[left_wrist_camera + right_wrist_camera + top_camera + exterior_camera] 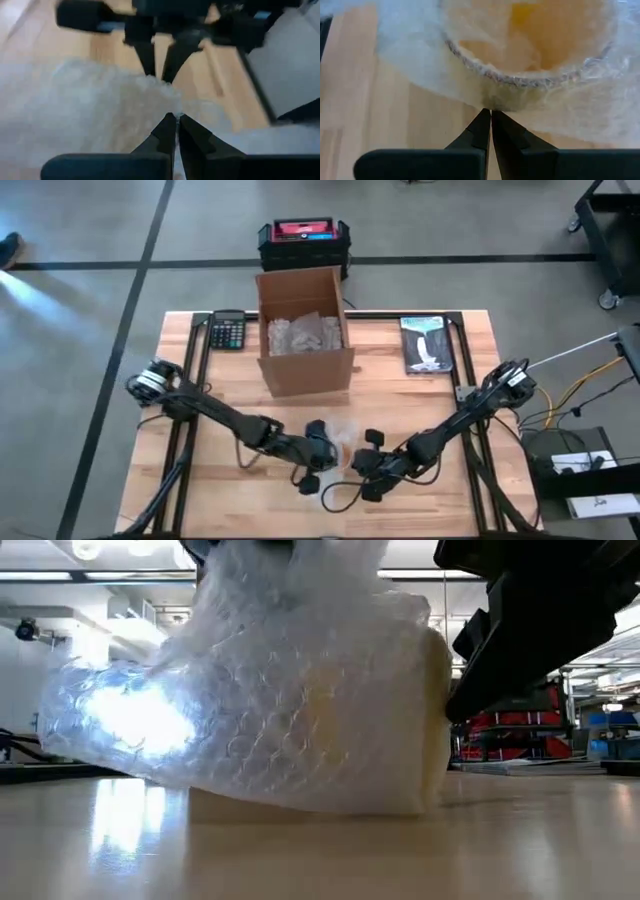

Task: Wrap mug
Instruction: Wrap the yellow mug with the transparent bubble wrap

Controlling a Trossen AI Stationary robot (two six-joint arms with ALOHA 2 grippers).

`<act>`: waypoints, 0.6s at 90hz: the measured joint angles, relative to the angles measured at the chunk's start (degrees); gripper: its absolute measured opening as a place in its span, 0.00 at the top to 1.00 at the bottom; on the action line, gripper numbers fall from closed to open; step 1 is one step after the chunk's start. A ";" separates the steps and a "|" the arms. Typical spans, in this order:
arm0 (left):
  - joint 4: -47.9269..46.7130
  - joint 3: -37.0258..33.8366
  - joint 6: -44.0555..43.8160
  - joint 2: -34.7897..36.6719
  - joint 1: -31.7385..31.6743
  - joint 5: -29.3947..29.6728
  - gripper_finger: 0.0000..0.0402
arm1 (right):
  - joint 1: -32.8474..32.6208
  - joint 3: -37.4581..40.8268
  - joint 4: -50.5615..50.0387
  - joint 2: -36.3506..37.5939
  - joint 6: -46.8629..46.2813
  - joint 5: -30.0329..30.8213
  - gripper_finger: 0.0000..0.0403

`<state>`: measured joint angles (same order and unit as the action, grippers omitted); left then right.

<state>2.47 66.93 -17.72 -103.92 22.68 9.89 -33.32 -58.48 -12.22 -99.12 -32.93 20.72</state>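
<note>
We see the mug [400, 740], pale yellow and swathed in bubble wrap [250, 700], lying on its side on the wooden counter [200, 480], in the lower middle of the high view, between the two arms. The left end effector [176, 116] has its fingers pinched together on an edge of the bubble wrap. The right end effector [490, 111] is likewise closed narrow, its tips pressed on the wrap at the mug's rim.

Toward the top of the high view stand an open cardboard box [304, 330] holding crumpled wrap, a calculator [227, 330] to its left and a booklet [426, 343] to its right. No writing on any of them is legible to us.
</note>
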 joint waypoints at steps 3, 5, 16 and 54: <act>-0.42 0.75 -0.01 -1.07 -0.17 0.00 1.00 | 0.01 -1.40 -3.11 0.67 0.00 -1.11 0.99; -0.61 1.30 -0.05 -1.73 -0.23 0.03 1.00 | 0.02 -2.54 -5.37 1.15 -0.01 -1.66 0.99; -2.48 3.62 0.17 -3.56 -0.26 0.06 1.00 | 0.00 -10.12 -19.10 3.34 0.80 -2.45 0.99; -2.62 4.18 0.74 -3.71 -0.35 0.04 0.98 | 4.65 -16.12 -16.92 -0.56 9.94 4.35 0.99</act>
<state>-0.15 71.11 -16.97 -107.63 22.33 9.93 -28.67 -74.60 -29.14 -99.67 -22.99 25.07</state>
